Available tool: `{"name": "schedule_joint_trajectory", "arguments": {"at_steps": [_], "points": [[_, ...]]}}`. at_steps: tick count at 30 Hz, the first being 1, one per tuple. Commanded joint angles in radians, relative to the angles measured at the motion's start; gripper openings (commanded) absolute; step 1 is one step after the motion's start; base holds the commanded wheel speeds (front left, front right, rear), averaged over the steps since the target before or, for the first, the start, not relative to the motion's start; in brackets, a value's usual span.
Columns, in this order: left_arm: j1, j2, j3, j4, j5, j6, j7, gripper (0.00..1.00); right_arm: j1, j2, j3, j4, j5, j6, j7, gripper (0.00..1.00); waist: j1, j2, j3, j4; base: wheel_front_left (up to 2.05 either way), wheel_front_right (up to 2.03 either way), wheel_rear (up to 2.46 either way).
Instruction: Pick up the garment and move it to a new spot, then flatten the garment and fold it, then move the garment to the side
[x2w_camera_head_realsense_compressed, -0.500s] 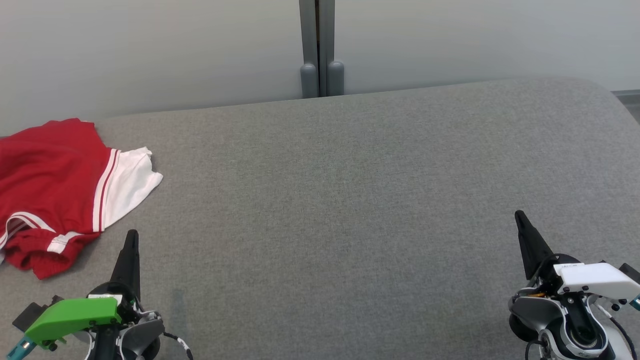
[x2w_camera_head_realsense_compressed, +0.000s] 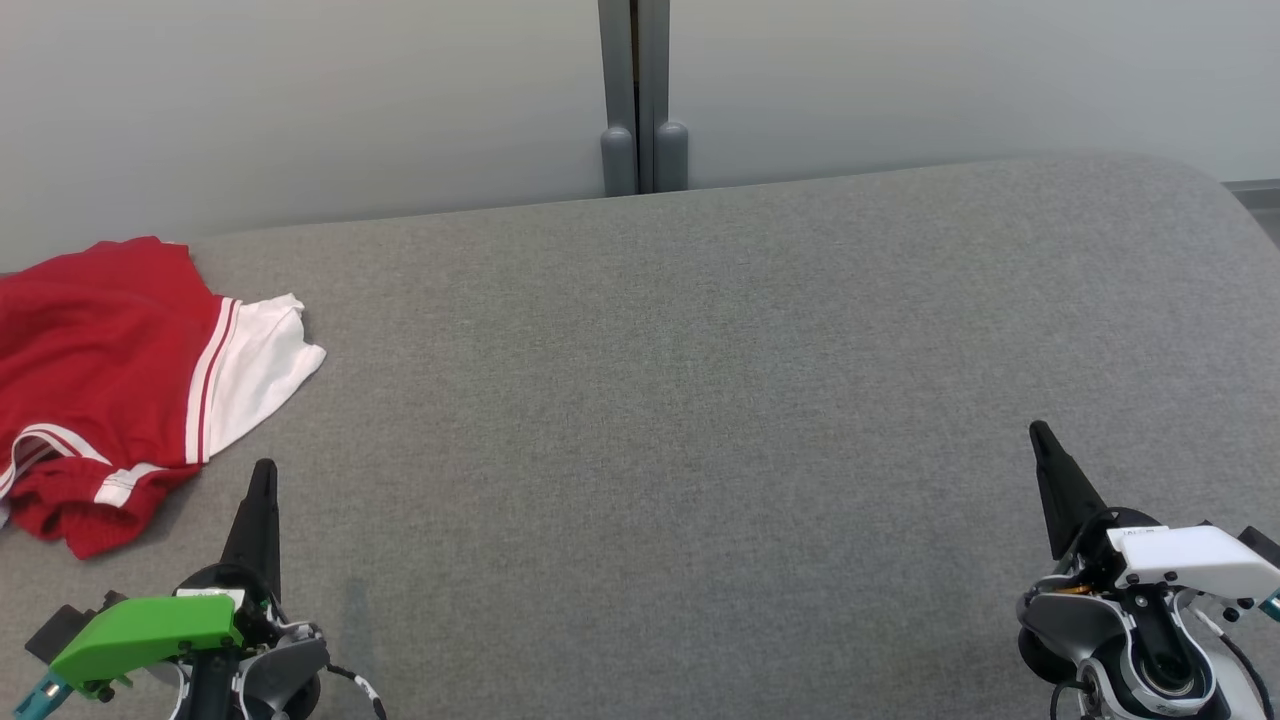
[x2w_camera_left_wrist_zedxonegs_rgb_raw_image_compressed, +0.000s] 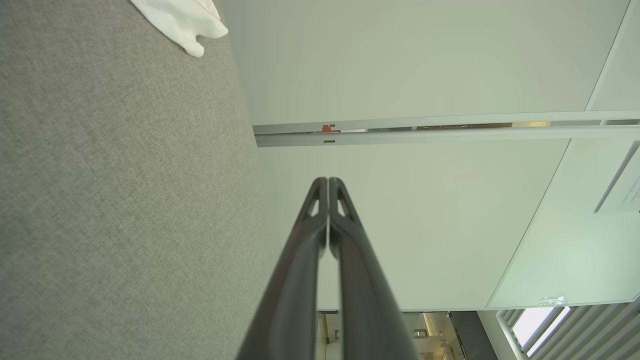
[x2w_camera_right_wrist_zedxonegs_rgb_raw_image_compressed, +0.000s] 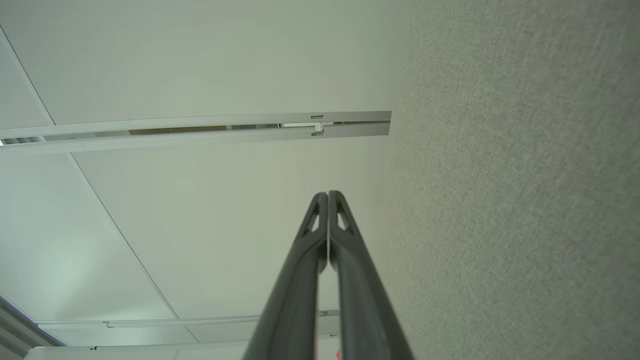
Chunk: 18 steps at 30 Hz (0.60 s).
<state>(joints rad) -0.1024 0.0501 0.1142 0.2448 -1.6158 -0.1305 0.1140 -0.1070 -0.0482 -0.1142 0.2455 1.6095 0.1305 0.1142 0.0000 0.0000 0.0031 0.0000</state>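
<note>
A crumpled red garment (x2w_camera_head_realsense_compressed: 100, 370) with white trim and a white sleeve lies at the far left of the grey fabric table (x2w_camera_head_realsense_compressed: 700, 400), partly cut off by the head view's left edge. Its white sleeve (x2w_camera_left_wrist_zedxonegs_rgb_raw_image_compressed: 182, 20) shows at the top left of the left wrist view. My left gripper (x2w_camera_head_realsense_compressed: 263, 470) rests at the lower left, shut and empty, just right of and nearer than the garment. My right gripper (x2w_camera_head_realsense_compressed: 1038, 432) sits at the lower right, shut and empty, far from the garment. The fingertips meet in both wrist views (x2w_camera_left_wrist_zedxonegs_rgb_raw_image_compressed: 328, 181) (x2w_camera_right_wrist_zedxonegs_rgb_raw_image_compressed: 328, 194).
A pale wall stands behind the table, with a grey vertical post (x2w_camera_head_realsense_compressed: 635, 100) at its middle. The table's far right corner (x2w_camera_head_realsense_compressed: 1190, 175) is rounded. Grey cloth stretches between the two grippers.
</note>
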Motion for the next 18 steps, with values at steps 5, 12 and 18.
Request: {"name": "schedule_joint_trajectory", "arguments": {"at_steps": [5,12,18], "points": [[-0.014,0.001,0.001,0.001,0.006,-0.003,0.002,0.0,-0.006,-0.004,0.001,0.001,0.007,0.0,0.003,0.0,0.0,0.0,0.0,0.0,0.0,0.0,0.0],[-0.014,0.001,0.001,0.001,0.006,-0.003,0.002,0.0,-0.006,-0.004,0.001,0.001,0.007,0.0,0.003,0.0,0.0,0.0,0.0,0.0,0.0,0.0,0.0],[-0.014,0.001,0.001,0.001,0.006,-0.003,0.002,0.0,-0.006,-0.004,0.001,0.001,0.007,0.0,0.003,0.0,0.0,0.0,0.0,0.0,0.0,0.0,0.0]]}}
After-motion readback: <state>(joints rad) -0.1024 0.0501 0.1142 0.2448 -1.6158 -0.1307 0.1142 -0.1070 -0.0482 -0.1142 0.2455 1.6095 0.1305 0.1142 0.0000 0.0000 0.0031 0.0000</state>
